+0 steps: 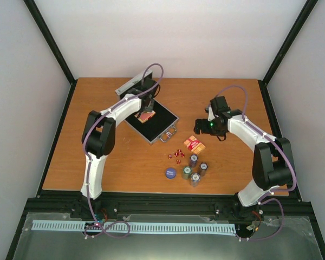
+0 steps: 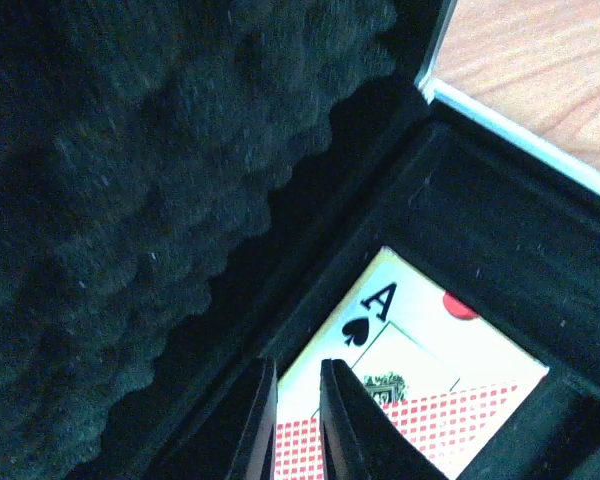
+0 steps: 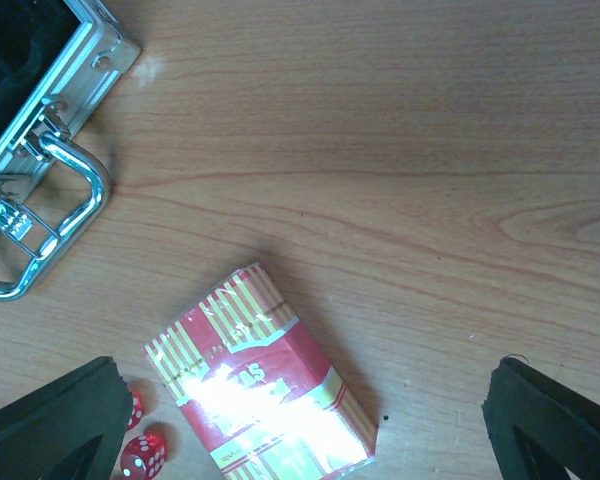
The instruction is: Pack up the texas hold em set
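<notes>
The silver case (image 1: 163,129) lies open at the back left, its lid (image 1: 131,84) tipped back. My left gripper (image 1: 146,112) is inside it, fingers (image 2: 345,420) nearly together with nothing between them, over a card deck (image 2: 430,340) showing an ace of spades in a black compartment. My right gripper (image 1: 207,126) is open and empty above a red-orange card deck (image 1: 194,144), which fills the lower middle of the right wrist view (image 3: 260,390). Red dice (image 1: 176,155), several chip stacks (image 1: 195,169) and a blue disc (image 1: 170,173) sit on the table in front.
The case's foam-lined lid (image 2: 130,200) fills the left of the left wrist view. The case's handle (image 3: 65,225) and latch lie left of my right gripper. Two dice (image 3: 140,455) lie beside the deck. The table's side rails (image 1: 59,135) bound the wooden top.
</notes>
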You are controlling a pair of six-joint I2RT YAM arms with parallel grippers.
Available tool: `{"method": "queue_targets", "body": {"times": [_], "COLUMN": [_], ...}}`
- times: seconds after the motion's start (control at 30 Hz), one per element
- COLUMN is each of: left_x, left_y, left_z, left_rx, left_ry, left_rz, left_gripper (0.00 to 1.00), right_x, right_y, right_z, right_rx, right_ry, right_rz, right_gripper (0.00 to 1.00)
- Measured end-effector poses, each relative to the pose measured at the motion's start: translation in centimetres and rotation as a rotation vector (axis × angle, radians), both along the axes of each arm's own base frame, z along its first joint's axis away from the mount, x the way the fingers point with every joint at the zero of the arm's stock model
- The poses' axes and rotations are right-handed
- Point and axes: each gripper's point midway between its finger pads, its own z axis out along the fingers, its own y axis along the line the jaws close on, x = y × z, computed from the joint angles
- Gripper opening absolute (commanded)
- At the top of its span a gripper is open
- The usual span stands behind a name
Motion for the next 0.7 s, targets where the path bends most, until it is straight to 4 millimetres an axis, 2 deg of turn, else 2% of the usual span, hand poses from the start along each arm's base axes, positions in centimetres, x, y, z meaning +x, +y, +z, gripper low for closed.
{"method": "queue_targets", "body": {"times": [0.3, 0.57, 0.7], "left_x": [-2.7, -3.2, -3.4], "left_y": [0.7, 0.1, -0.1], "left_z": [-2.8, -3.5, -5.3], "left_rx": [0.009, -0.022, -0.02], "left_ry": [0.123, 0.157, 0.193], "left_rz": [0.014, -0.006, -0.011], "left_gripper": [0.13, 0.12, 0.11], "right_x": [-0.3, -0.4, -0.4], "right_y": [-0.1, -0.1, -0.1], "right_z": [-0.3, -0.4, -0.4], "right_rx": [-0.002, -0.003, -0.004], "right_ry": [0.007, 0.01, 0.01], "right_rz": [0.0, 0.0, 0.0], "right_gripper": [0.97, 0.97, 0.97]}}
